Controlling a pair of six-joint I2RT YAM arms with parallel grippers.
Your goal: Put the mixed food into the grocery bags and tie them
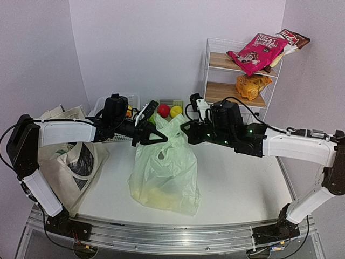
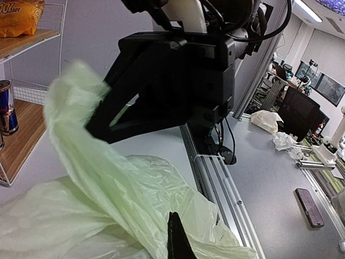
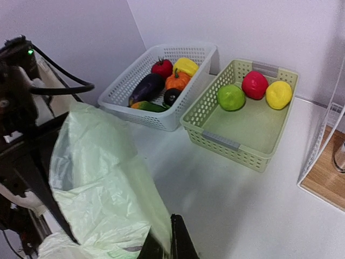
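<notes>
Lilac walls close round a white bench (image 1: 237, 183). At its middle lies the pale-green thin plastic bag (image 1: 161, 172), its long axis running from the near edge toward the far edge. Its full bottom lies near the arms' bases and its mouth end is drawn up into a peak pointing at the far edge. Something yellow shows through the plastic at the bottom end (too blurred to name).

The left gripper (image 1: 160, 140) reaches in from the left edge and the right gripper (image 1: 186, 131) from the right, meeting at that peak. Each is closed on a handle strip of the bag. In the left wrist view a strip runs taut up to the right gripper's black fingers, and in the right wrist view another stands against the left one's. Only one dark fingertip (image 2: 175, 240) of the left gripper shows in its own view, with plastic lapping it. The pinch points themselves are mostly covered.

By the left edge stands the cream canvas tote (image 1: 54, 162), mouth upward, half hidden behind the left arm, its dark contents unreadable. At the far right corner a white wire shelf with wooden boards (image 1: 221, 62) carries a pink snack packet (image 1: 256, 51) on top and an orange snack packet (image 1: 252, 85) below. It also holds a small blue-and-silver drink can (image 2: 6, 105), cut off by the frame. Along the far edge sit a white plastic basket (image 3: 124, 91) of vegetables and a pale-green plastic basket (image 3: 237, 148) holding three round fruits.
</notes>
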